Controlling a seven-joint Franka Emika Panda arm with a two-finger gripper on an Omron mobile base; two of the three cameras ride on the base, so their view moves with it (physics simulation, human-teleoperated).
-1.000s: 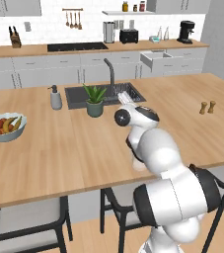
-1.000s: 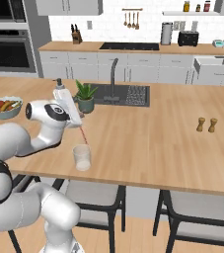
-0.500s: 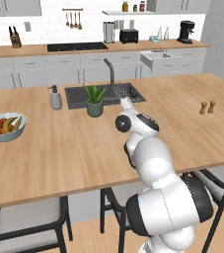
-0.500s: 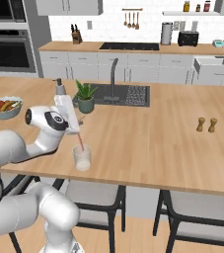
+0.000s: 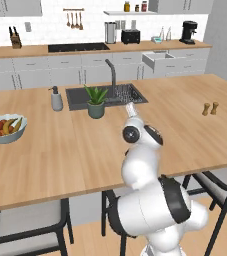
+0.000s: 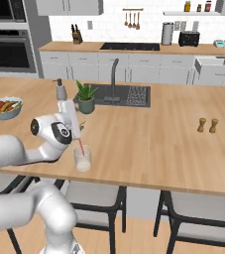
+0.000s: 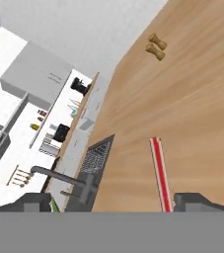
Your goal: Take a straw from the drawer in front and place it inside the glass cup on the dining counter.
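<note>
— Straw (image 6: 80, 147) located? 
— Yes: tilted at the gripper, lower end just entering the glass cup (image 6: 83, 158), upper end leaning back toward the robot's wrist. Seen in the hand view as a red strip (image 7: 161, 173) rising against the wood.

— And the cup? 
— Upright on the dining counter (image 6: 148, 129), close to the near edge, in front of the potted plant (image 6: 86, 96) and the sink (image 6: 124, 95).

— Gripper (image 7: 116, 201) state? 
— Spread wide, tips far apart at the bottom of the hand view. Straw beside the right-hand tip (image 7: 197, 201); contact between them impossible to judge.

— Drawer (image 5: 160, 60)? 
— Pulled out at the far wall counter, well apart from the cup.

— Anything else on the slab? 
— Fruit bowl (image 5: 4, 128) toward the left end, soap dispenser (image 5: 56, 98) by the sink, two small shakers (image 5: 210, 108) toward the right.
</note>
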